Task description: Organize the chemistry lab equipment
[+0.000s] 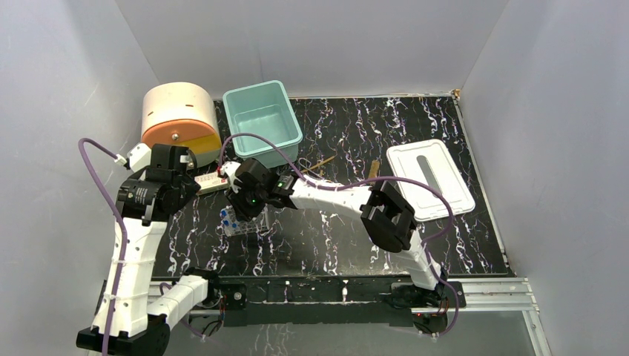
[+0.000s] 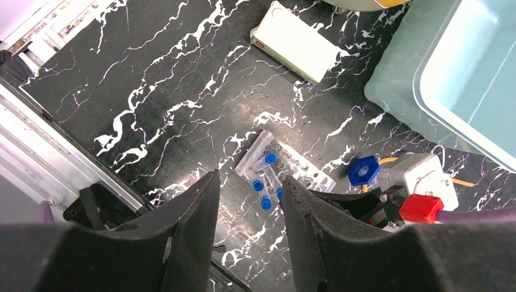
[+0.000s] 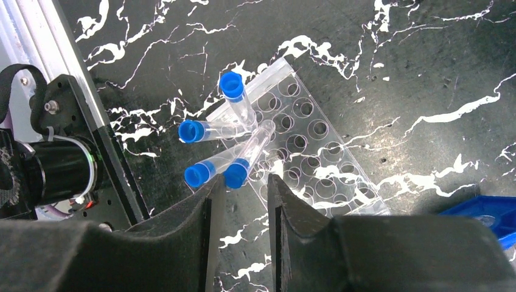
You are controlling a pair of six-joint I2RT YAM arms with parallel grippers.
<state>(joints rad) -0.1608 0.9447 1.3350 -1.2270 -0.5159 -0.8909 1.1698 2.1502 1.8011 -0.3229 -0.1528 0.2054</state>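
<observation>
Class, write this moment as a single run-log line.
right gripper: open, empty, above clear rack | blue-capped vials: four, tilted, at one rack end | left gripper: open, empty

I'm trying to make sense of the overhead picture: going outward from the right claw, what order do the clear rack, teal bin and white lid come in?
From the right claw, in the top view:
1. The clear rack, just beneath it, toward the front edge.
2. The teal bin, behind it, near the back wall.
3. The white lid, far off on the right side.
</observation>
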